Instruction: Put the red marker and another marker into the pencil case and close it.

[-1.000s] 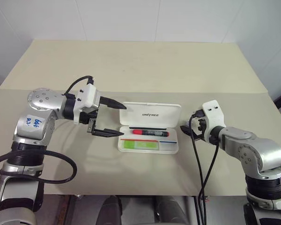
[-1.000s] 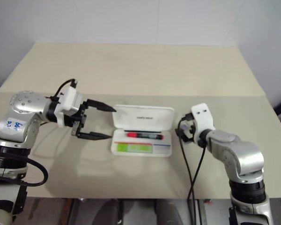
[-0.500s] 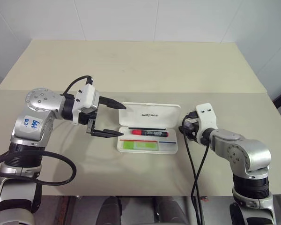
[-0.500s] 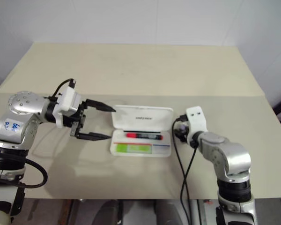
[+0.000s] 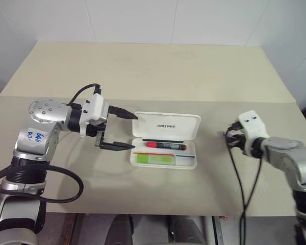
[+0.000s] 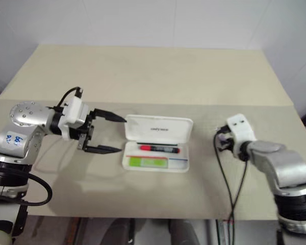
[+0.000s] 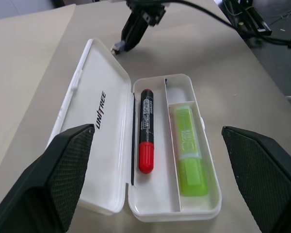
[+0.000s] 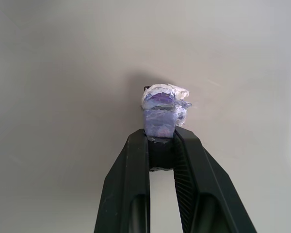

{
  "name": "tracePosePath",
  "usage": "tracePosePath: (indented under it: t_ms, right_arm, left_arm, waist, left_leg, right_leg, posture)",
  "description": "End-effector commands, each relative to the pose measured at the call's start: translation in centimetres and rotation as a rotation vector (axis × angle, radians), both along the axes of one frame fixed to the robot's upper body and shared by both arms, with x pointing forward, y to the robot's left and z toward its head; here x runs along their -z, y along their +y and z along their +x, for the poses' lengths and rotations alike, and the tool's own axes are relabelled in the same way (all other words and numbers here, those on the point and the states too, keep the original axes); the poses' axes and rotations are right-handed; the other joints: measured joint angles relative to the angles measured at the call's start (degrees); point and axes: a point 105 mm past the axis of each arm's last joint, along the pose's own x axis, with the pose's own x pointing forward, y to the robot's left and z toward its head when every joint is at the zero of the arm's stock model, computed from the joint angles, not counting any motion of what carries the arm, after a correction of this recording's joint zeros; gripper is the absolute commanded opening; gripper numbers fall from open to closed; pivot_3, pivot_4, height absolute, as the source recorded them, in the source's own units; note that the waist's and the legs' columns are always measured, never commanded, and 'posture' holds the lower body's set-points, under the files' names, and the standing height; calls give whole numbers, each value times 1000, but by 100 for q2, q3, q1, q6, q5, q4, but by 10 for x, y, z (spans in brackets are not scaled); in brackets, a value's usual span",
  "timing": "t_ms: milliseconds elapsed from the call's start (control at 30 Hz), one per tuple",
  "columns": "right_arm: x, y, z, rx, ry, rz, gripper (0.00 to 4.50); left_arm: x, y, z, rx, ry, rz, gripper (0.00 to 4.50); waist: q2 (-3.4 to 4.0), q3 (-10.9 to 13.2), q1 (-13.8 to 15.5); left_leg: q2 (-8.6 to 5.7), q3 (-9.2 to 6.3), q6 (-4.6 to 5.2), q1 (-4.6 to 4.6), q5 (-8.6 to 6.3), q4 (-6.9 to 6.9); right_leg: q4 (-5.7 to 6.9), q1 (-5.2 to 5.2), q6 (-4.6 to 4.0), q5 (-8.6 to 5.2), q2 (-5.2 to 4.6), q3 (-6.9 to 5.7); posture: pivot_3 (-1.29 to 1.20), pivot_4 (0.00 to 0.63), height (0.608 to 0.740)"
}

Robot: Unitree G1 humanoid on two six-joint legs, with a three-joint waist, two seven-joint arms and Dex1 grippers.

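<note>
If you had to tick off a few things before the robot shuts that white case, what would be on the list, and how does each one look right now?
1. Red marker lying inside the pencil case: ok.
2. Light green marker lying in the compartment beside it: ok.
3. Neither marker sticking out over the rim: ok, judging by the left wrist view.
4. Lid shut: not ok, it stands open.
5. Left end effector open and next to the case: ok.
6. Right end effector free to help: not ok, it is shut on a small crumpled purple and white piece, off to the case's side.
</note>
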Motion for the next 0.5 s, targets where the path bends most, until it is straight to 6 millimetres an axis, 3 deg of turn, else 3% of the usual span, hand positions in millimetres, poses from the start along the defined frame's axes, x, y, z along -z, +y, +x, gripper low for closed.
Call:
tracePosePath:
  t_ms: [33, 100, 167, 333, 500]
  right_arm:
    - [-13, 7, -8, -178, -17, -19, 341]
    - [-23, 42, -32, -491, -6, 30, 341]
    - [-27, 62, -47, -677, -9, 39, 341]
    - [-25, 88, -56, -927, -38, 32, 341]
    - [-17, 108, -56, -1063, -33, 18, 341]
  left_arm:
    - [-5, 0, -2, 13, -39, -11, 4500]
    - [-2, 2, -3, 17, -43, -11, 4500]
    - [0, 4, -4, 19, -50, -12, 4500]
    - [7, 10, -7, 20, -46, -5, 4500]
    - [13, 15, -8, 14, -40, 10, 4500]
  waist:
    - [0, 0, -15]
    - [1, 0, -27]
    - [1, 1, -49]
    - [-2, 2, -29]
    - [-4, 4, -21]
  left_leg:
    - [0, 0, 0, 0, 0, 0]
    - [1, 3, 2, 2, -1, -1]
    - [5, 5, 5, 6, -3, -2]
    - [5, 6, 4, 10, -2, 20]
    - [5, 11, 2, 7, -1, 36]
  right_leg:
    - [1, 0, 0, 0, 0, 0]
    - [0, 0, 3, -2, 2, 4]
    - [1, 1, 4, -3, 8, 6]
    - [6, 13, 11, 1, 7, 8]
    - [8, 12, 13, 5, 5, 14]
  posture:
    - [0, 150, 740]
    - [0, 150, 740]
    - [0, 150, 740]
    - [0, 150, 740]
    - [0, 150, 740]
